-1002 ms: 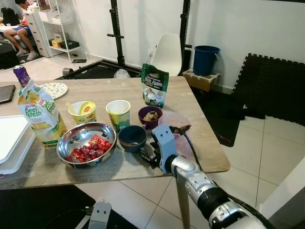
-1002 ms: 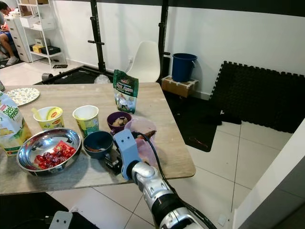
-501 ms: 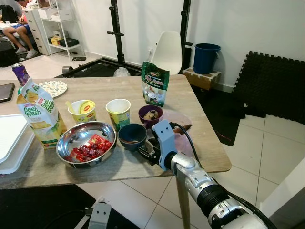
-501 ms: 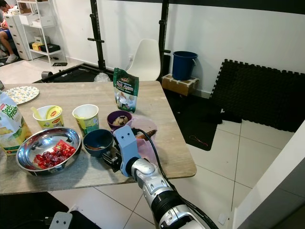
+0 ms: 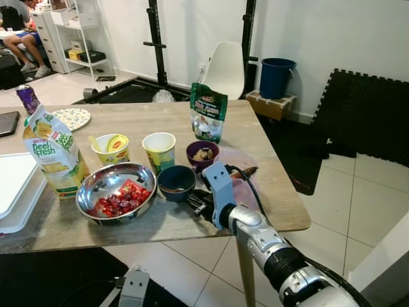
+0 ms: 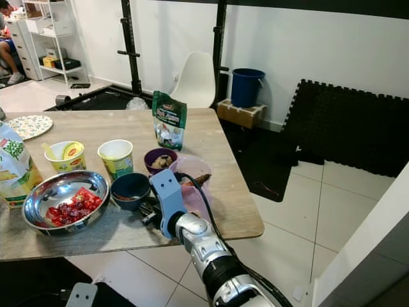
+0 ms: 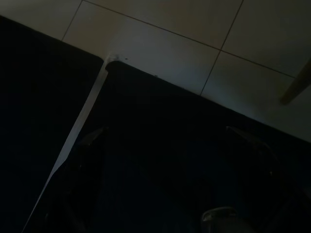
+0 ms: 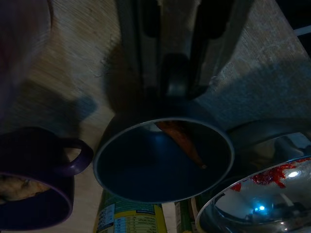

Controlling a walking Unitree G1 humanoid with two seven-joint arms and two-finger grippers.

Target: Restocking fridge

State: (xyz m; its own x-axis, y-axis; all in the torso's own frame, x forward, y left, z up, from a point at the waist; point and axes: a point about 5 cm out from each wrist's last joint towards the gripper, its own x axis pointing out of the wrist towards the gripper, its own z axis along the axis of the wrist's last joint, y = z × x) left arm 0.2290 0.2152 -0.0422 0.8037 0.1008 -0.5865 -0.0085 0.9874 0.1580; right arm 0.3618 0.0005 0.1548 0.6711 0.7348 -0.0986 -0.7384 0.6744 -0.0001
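A dark blue bowl [image 5: 177,179] with a small side handle sits near the front edge of the wooden table [image 5: 275,198]. A reddish scrap lies inside it [image 8: 182,141]. My right gripper [image 5: 195,203] reaches over the table edge, and its fingers [image 8: 146,58] close on the bowl's handle from the right. A purple cup [image 5: 202,153] of food stands just behind the bowl. My left gripper [image 7: 167,145] hangs low over dark floor matting, fingers spread.
A steel bowl [image 5: 116,192] of red pieces touches the blue bowl's left side. Two yellow cups [image 5: 159,150], a juice carton [image 5: 54,153], a green pouch [image 5: 208,112] and a pink plate [image 5: 239,169] crowd the table. A white tray [image 5: 13,185] lies far left.
The right gripper has stayed at the blue bowl's handle. The camera has shifted slightly.
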